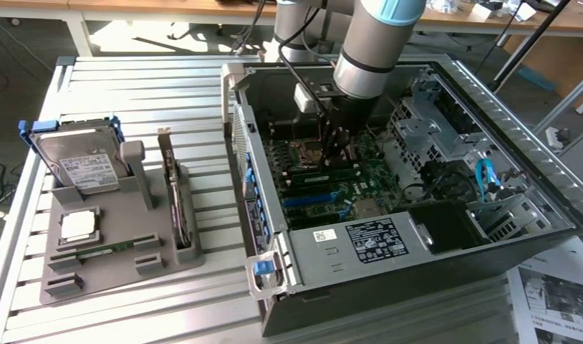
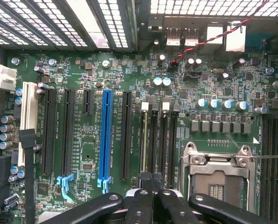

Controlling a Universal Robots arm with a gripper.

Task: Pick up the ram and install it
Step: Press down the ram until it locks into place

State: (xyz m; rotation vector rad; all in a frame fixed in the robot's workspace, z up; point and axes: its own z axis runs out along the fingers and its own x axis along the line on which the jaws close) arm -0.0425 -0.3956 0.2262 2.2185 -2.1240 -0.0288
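My black gripper, fingers together, sits directly over the long green ram stick, aligned lengthwise with its slot.

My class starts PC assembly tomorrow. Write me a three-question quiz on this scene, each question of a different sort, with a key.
1. True or false: the processor socket on the motherboard holds a chip.
2. Relative to the open computer case, where is the shut gripper? A) beside it; B) inside it, down at the memory slots; C) beneath it.
3. Fill in: the one brightly coloured long slot on the board is ___.

Key: 1 false, the socket is empty; 2 B; 3 blue.
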